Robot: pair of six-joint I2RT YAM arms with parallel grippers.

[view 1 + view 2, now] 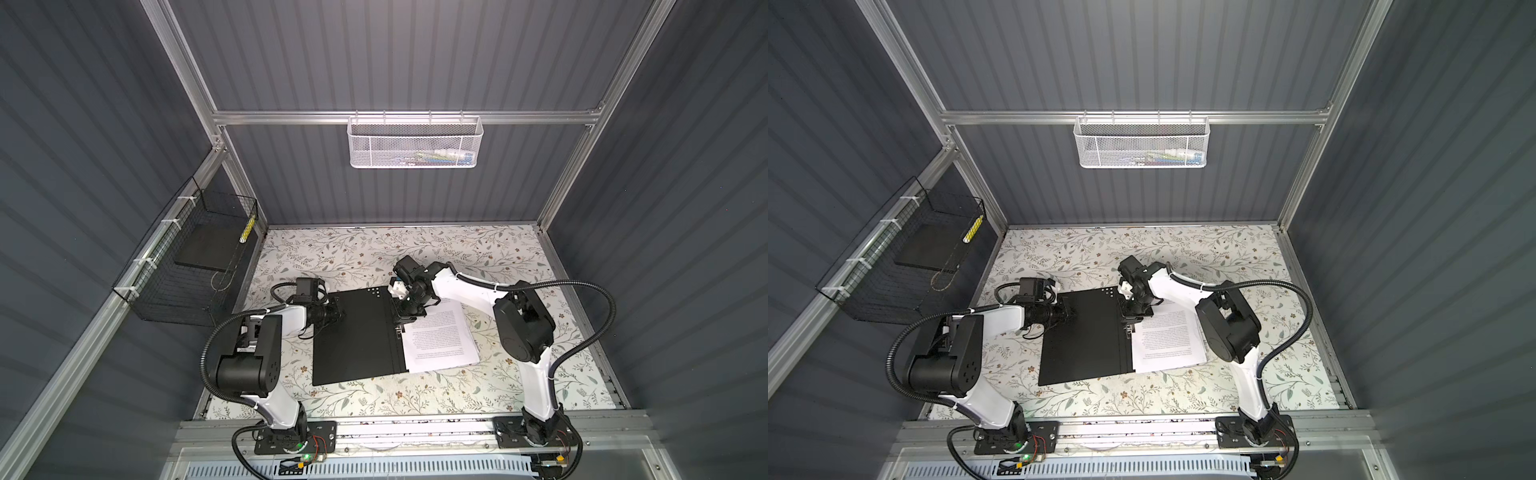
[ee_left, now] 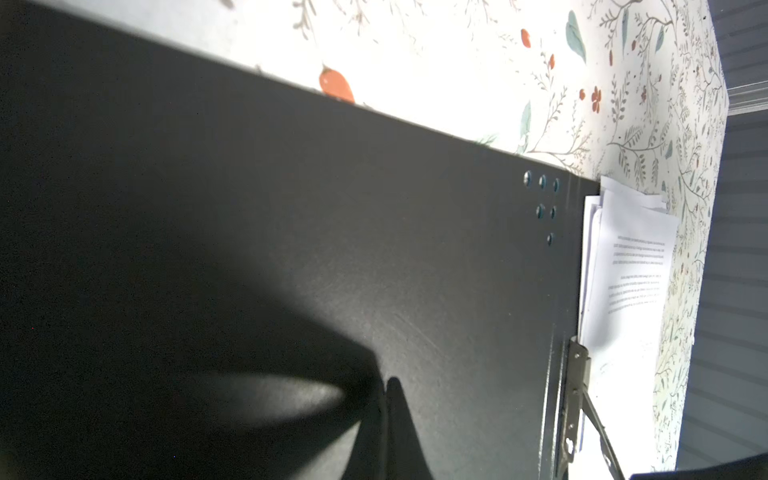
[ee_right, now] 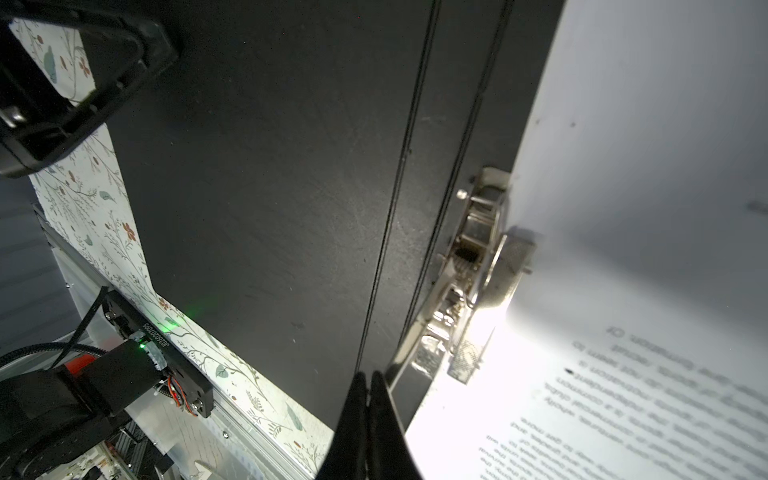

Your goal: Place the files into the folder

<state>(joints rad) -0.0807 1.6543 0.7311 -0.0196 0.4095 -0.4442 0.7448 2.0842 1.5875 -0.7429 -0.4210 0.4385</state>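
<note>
The folder (image 1: 353,336) (image 1: 1084,340) lies open on the floral table, black inside up. The files (image 1: 440,336) (image 1: 1167,336), white printed sheets, lie slightly askew on its right half, their edge against the metal clip (image 3: 478,257) (image 2: 577,374) by the spine. Whether the clip clamps them I cannot tell. My left gripper (image 2: 386,382) (image 1: 338,316) is shut, with its tips down on the left cover (image 2: 291,208) near its outer edge. My right gripper (image 3: 368,376) (image 1: 403,320) is shut and empty. It points down at the spine (image 3: 415,208) beside the clip, close to the files (image 3: 623,208) (image 2: 631,257).
A black wire basket (image 1: 166,286) on the left wall holds a plain black slab (image 1: 203,249). A white mesh basket (image 1: 415,143) hangs on the back wall. The right arm's elbow (image 1: 523,328) hovers just right of the papers. The arm bases sit on the front rail (image 1: 415,428).
</note>
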